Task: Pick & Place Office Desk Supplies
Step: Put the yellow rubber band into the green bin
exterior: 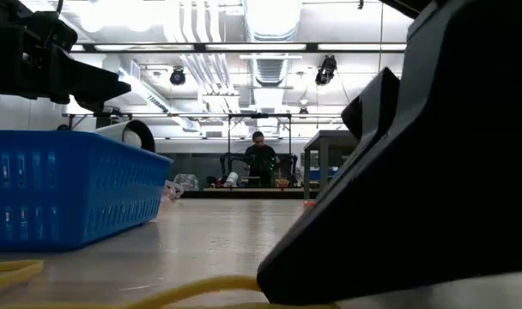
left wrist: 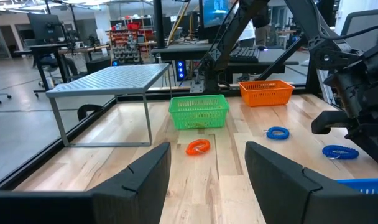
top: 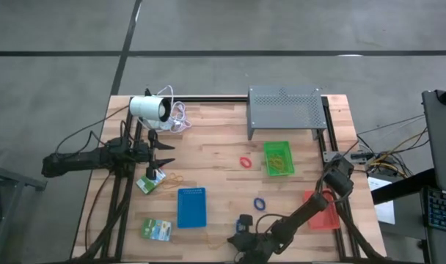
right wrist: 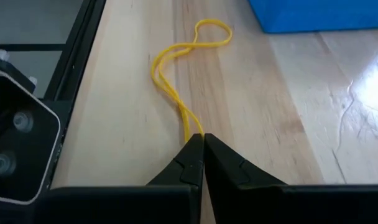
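**Band pinched at near edge, long axis running away from right tool**

Right tool (right wrist: 203, 163) sits low at the near edge of the desk (top: 223, 132), about mid-width, just beside the blue tray (top: 191, 207). In the right wrist view its two fingers are pressed together tip to tip, and the yellow rubber band (right wrist: 184, 74) runs straight into the seam between them. Judgement: the band's end is nipped there, though the contact point itself is hidden by the tips.

Key relation: the band lies stretched out directly ahead of the right tool, its long axis in line with the tool's pointing direction, parallel to the desk's near edge. Free end forms a small loop close to the blue tray's corner. Band rests flat on the wood, not lifted.

Left tool (left wrist: 207, 180) hovers near the left edge of the desk, fingers spread wide, holding nothing. It stands beside a green-and-white packet (top: 150, 182) and well apart from the band. Right arm is clearly the nearer one.

Other supplies lie loose: red loop (top: 246, 162) beside the green tray (top: 278, 158), blue loop (top: 260, 202) near mid-desk, second packet (top: 156, 230) towards the near-left corner.

Coming move, as judged: lift straight up. A thin band held by one end may slip.
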